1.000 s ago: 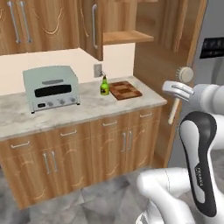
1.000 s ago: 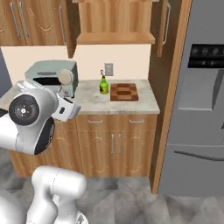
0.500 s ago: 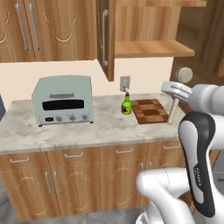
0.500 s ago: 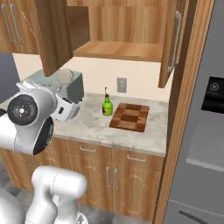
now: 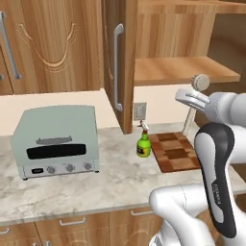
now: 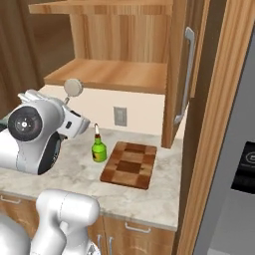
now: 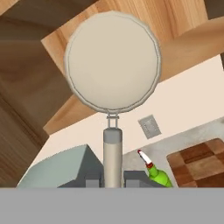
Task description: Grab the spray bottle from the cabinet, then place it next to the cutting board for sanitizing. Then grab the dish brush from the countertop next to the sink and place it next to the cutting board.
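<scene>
My gripper (image 5: pixel 193 101) (image 6: pixel 68 107) (image 7: pixel 113 180) is shut on the thin handle of the dish brush (image 5: pixel 199 82) (image 6: pixel 73 87) (image 7: pixel 112 61), held head-up above the countertop (image 5: pixel 110 182). Its round white head stands in front of the open cabinet's shelf (image 5: pixel 182 69) (image 6: pixel 109 74). The green spray bottle (image 5: pixel 143 144) (image 6: pixel 98 148) (image 7: pixel 156 173) stands upright on the counter, just left of the checkered cutting board (image 5: pixel 175 151) (image 6: pixel 129 164) (image 7: pixel 203 159). The brush hangs to the left of the board, well above it.
A pale green toaster oven (image 5: pixel 55 141) (image 7: pixel 61 173) sits at the left of the counter. The open cabinet door (image 5: pixel 117 67) (image 6: pixel 182 74) with its silver bar handle juts out above the bottle. A wall outlet (image 5: pixel 140 111) (image 6: pixel 119 116) is behind it. A grey fridge (image 6: pixel 234 164) stands right.
Both base views have shifted and drawn closer to the counter, so the base has driven nearer. The gripper keeps the brush in the same hold.
</scene>
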### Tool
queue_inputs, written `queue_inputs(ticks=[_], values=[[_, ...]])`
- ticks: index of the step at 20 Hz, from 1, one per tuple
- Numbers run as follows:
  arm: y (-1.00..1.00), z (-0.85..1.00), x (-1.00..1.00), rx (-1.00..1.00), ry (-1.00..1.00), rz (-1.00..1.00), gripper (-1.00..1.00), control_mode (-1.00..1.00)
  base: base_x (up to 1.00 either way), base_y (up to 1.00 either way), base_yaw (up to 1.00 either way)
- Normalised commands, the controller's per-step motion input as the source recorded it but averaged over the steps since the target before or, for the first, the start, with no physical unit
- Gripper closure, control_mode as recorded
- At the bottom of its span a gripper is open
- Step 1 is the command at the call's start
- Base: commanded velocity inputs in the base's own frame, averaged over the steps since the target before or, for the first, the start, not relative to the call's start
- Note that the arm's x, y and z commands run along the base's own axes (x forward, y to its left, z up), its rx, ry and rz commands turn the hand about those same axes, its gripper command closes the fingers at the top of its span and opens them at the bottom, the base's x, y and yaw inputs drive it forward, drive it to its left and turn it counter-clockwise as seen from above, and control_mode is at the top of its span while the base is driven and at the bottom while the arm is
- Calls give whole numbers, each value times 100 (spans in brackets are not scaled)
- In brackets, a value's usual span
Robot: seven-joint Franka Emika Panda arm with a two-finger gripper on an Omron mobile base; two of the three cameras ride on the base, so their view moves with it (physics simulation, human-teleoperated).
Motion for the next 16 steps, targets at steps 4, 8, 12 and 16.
queue_inputs(ticks=[4,8,12,16], values=[[0,0,0,0,0,0,100,100,62,2,-20],[0,0,0,0,0,0,100,100,32,0,-21],[-14,-23,8,-5,11,-7,100,-100,5,0,-4],[-25,-73,63,-30,33,-2,100,-100,0,0,0]])
